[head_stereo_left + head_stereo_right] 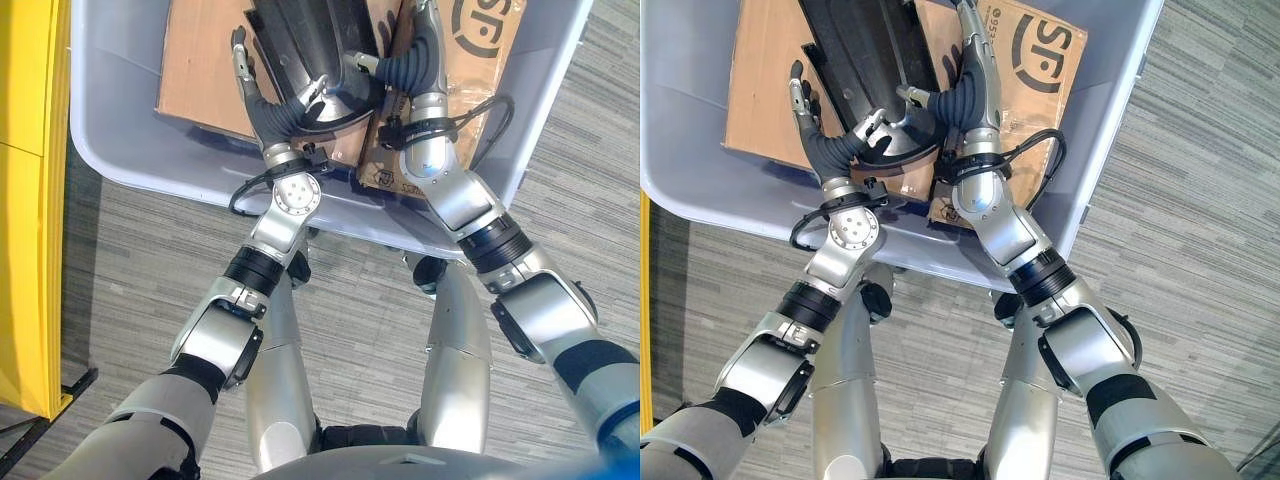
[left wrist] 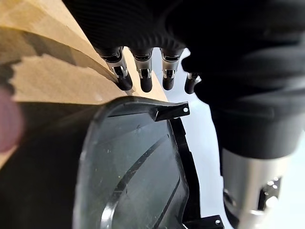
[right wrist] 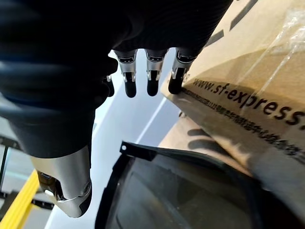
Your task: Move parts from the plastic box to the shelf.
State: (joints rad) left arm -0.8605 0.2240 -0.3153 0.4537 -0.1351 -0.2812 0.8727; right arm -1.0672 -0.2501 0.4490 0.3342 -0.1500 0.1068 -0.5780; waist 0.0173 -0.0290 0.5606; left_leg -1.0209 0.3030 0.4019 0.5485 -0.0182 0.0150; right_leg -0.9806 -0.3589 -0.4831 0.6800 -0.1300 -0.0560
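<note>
A long black plastic part (image 1: 300,40) lies in the pale grey plastic box (image 1: 140,165), on top of brown cardboard (image 1: 200,60). My left hand (image 1: 258,105) is inside the box against the part's left side, open, with straight fingers pointing away along the cardboard and the thumb at the part's rounded near end. My right hand (image 1: 415,65) stands at the part's right side, also open, its thumb reaching toward the same end. In the left wrist view the straight fingertips (image 2: 145,83) sit past the part's rim (image 2: 138,157). The right wrist view likewise has fingertips (image 3: 151,86) beyond the part (image 3: 181,195).
A printed cardboard box (image 1: 1040,60) lies in the plastic box by my right hand. A yellow structure (image 1: 30,200) stands to the left of the box. Grey carpet (image 1: 1200,200) lies around it.
</note>
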